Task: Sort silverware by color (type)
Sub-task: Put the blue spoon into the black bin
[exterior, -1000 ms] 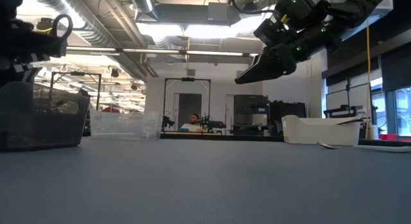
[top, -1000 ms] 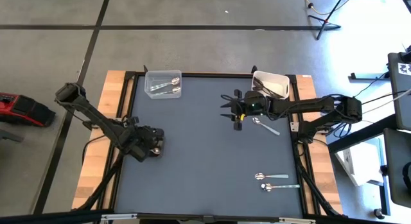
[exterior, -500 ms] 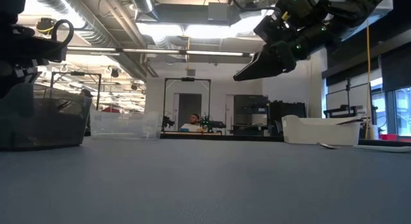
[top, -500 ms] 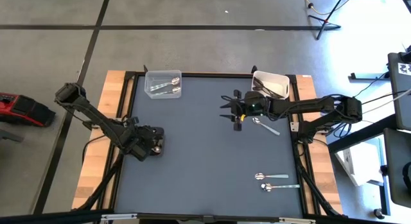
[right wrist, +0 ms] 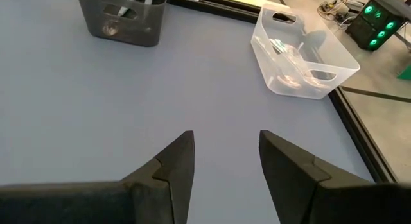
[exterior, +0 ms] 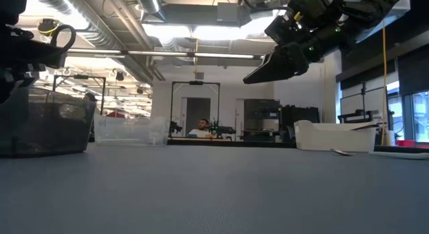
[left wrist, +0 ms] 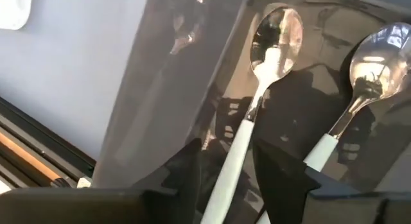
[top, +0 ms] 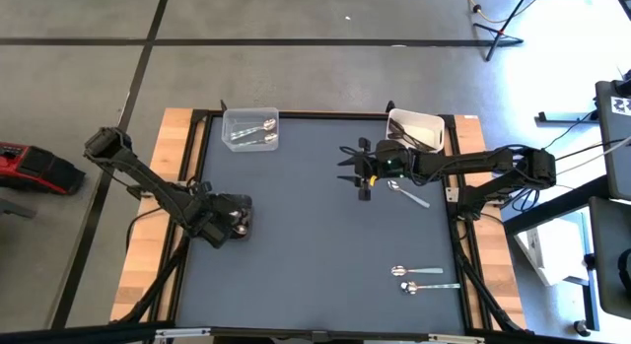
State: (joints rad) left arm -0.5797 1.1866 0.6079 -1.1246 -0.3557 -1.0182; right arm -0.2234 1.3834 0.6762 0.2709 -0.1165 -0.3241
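My left gripper (top: 235, 221) hangs open over a dark bin (top: 244, 229) at the table's left. In the left wrist view its fingers (left wrist: 186, 176) stand on either side of the white handle (left wrist: 234, 153) of a silver spoon (left wrist: 276, 34) that lies in the bin beside a second such spoon (left wrist: 379, 57). My right gripper (top: 353, 172) hovers open and empty above mid-table (right wrist: 225, 160). A loose spoon (top: 406, 193) lies just to its right. Two more spoons (top: 412, 272) (top: 426, 285) lie near the front right.
A clear bin (top: 251, 130) holding silver spoons stands at the far left. A white bin (top: 414, 129) with dark utensils stands at the far right. The mat (top: 315, 245) between the arms is bare. A person sits in the room beyond the table (exterior: 201, 127).
My left gripper has sunk a little over the dark bin.
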